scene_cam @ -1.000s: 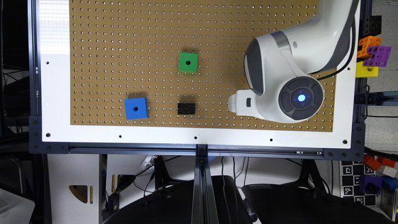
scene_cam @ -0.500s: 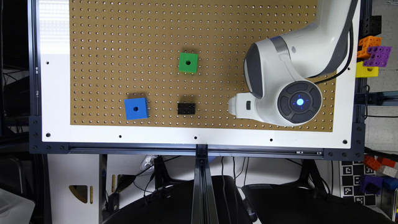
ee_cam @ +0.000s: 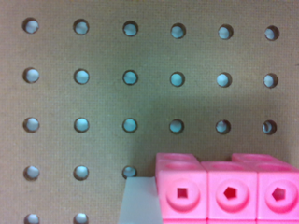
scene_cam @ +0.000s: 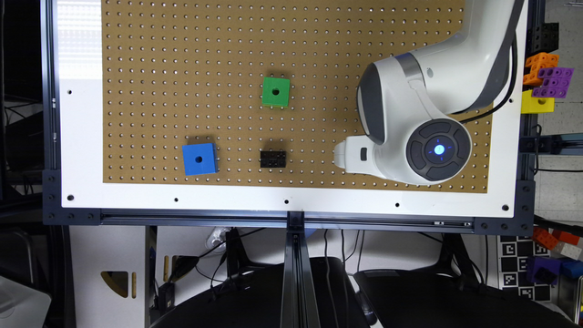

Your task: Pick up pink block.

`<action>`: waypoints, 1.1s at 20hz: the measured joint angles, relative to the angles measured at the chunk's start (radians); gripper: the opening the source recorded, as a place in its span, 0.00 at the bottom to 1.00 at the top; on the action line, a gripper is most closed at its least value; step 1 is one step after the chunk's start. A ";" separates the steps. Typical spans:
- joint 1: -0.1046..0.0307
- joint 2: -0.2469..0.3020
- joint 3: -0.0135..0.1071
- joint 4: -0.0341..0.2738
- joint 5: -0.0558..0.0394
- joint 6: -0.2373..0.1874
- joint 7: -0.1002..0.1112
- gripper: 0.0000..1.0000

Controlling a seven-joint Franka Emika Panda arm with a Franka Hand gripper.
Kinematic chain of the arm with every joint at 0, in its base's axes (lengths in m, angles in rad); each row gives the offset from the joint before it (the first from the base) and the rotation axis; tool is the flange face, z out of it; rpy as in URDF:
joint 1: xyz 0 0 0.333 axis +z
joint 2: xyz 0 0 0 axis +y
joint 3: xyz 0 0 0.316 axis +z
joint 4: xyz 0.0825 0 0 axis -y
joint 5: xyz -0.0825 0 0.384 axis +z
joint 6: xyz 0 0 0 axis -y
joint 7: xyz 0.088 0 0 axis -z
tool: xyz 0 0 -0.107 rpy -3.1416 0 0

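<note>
In the wrist view we see the pink block (ee_cam: 229, 191) close beneath the camera, with the pegboard desk (ee_cam: 93, 98) behind it, so we judge the approach at least nearly done, though we cannot tell how the jaws stand or whether the lift has begun.

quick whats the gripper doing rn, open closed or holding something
Gripper: cannot be told. The wrist view has the pink block very close, beside a pale finger, but it does not settle whether the jaws are clamped on it.

Pink block (ee_cam: 229, 189), blue cube (scene_cam: 199, 159), green cube (scene_cam: 275, 91), black brick (scene_cam: 273, 159), brown pegboard (scene_cam: 182, 68)
</note>
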 joint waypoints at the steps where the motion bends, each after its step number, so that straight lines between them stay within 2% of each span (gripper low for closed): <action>1: 0.000 0.000 0.000 0.000 0.0000 0.000 0.000 0.00; 6: 0.000 -0.006 0.000 0.000 0.0000 -0.006 0.000 0.00; 11: -0.001 -0.035 -0.001 0.000 0.0000 -0.041 0.000 0.00; 22: -0.001 -0.154 -0.001 0.000 0.0000 -0.164 0.000 0.00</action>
